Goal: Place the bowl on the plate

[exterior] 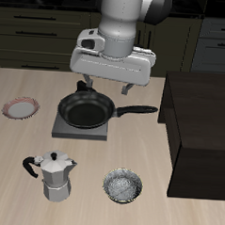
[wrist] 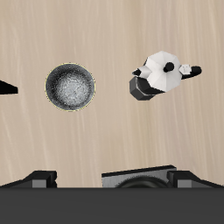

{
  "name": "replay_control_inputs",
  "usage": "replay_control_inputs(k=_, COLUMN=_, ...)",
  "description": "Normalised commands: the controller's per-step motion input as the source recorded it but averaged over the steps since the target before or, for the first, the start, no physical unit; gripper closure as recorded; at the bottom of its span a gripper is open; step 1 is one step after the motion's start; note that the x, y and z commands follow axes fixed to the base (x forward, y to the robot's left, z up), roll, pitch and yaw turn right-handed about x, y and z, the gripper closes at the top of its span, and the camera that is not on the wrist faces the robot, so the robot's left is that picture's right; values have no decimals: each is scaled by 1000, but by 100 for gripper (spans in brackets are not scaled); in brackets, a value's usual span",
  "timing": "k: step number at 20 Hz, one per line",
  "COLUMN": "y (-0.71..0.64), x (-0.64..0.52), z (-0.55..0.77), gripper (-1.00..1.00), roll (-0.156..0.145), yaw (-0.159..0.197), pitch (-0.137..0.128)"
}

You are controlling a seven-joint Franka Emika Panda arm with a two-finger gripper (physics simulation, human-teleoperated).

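Near the desk's front edge, the bowl [exterior: 124, 186] rests upright on the bare wood, its speckled grey-white inside facing up and nothing in it. Just beside it stands a metal moka pot [exterior: 54, 175] with a black handle; the 2 do not touch. The wrist view shows the same pair, bowl [wrist: 70, 87] and moka pot [wrist: 160, 74], apart on the desk surface.

Farther back, a black frying pan [exterior: 86, 110] sits on a square grey burner slab [exterior: 80, 128], its handle pointing toward a dark cabinet block [exterior: 198, 134] at the desk's side. The plate [exterior: 20, 107], pale in the centre with a pinkish-red rim, lies flat beside the burner, on the side away from the cabinet, well apart from the bowl.

The gripper [exterior: 104, 88] hangs above the frying pan, clear of every object. Its jaws stand apart and hold nothing.
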Motion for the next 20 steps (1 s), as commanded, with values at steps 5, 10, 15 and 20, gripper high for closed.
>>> replay_control_inputs(k=5, y=43, x=318, z=83, gripper=-100, roll=2, yaw=38, pitch=-19)
replay_control_inputs(k=10, y=51, x=233, z=44, gripper=-100, roll=32, yaw=-15, pitch=6)
replay_control_inputs(k=15, y=87, x=179, z=-32, gripper=-100, roll=13, yaw=10, pitch=19)
replay_control_inputs(k=20, y=133, x=39, z=30, gripper=-100, roll=40, yaw=15, pitch=-23)
